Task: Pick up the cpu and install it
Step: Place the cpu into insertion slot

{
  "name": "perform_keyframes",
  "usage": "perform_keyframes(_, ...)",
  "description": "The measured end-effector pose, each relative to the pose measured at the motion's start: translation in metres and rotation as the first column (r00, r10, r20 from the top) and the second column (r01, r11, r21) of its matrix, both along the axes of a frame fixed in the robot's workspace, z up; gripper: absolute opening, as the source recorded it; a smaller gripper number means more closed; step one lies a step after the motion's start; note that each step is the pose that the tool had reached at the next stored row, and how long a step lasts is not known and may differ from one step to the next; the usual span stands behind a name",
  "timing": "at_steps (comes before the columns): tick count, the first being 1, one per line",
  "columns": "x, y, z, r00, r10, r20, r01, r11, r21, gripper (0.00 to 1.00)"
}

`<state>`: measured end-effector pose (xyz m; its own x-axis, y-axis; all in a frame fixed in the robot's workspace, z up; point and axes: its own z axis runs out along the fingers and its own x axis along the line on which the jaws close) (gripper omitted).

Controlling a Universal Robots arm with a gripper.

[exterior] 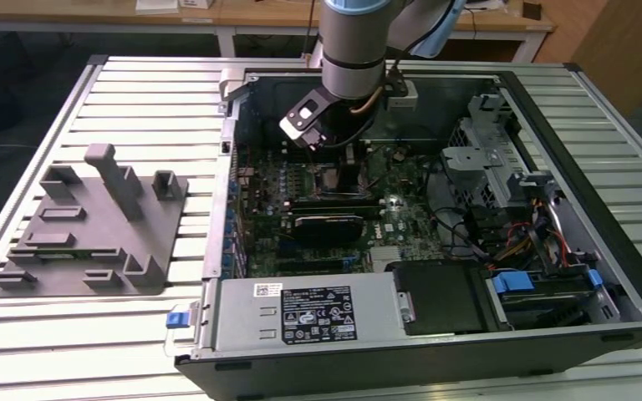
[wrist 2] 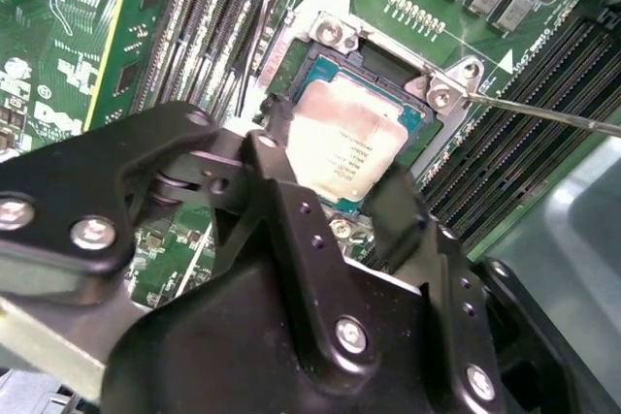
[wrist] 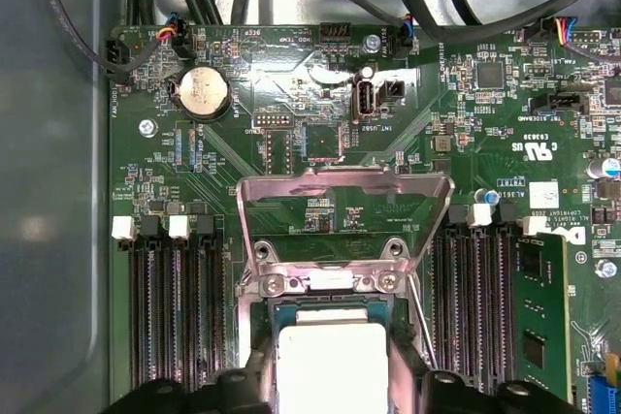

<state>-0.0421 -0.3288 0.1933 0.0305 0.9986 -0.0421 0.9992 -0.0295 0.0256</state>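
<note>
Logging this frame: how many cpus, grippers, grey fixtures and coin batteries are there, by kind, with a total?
cpu: 1
gripper: 1
grey fixture: 1
coin battery: 1
Total: 4

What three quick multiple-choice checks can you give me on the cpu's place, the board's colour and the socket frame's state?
1. Where is the cpu?
A) on the grey fixture
B) at the socket on the motherboard
C) on the power supply

2. What colour is the motherboard?
A) green
B) red
C) black

3. How does the retention frame stand?
A) shut over the cpu
B) swung open
C) removed

1 B: both wrist views show it at the socket.
2 A: the board's surface is green.
3 B: the first wrist view shows the frame tipped back, clear of the cpu.
</note>
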Motion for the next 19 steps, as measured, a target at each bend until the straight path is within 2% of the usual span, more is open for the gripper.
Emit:
perform_keyframes(1, 0.0, 0.0, 0.0, 1.0, 0.0, 0.0, 0.0, 1.0, 0.0, 0.6)
perform_keyframes(2, 0.0, -0.0001, 0.0001, 1.0, 0.0, -0.0001, 0.0, 1.0, -0.0003, 0.67)
perform_keyframes(6, 0.0, -0.0001, 0.0007, 1.0, 0.0, -0.0003, 0.0, 1.0, -0.0007, 0.67)
perform_keyframes(19, 0.0, 0.0, 0.0129, 1.0, 0.0, 0.0, 0.0, 1.0, -0.0001, 0.67)
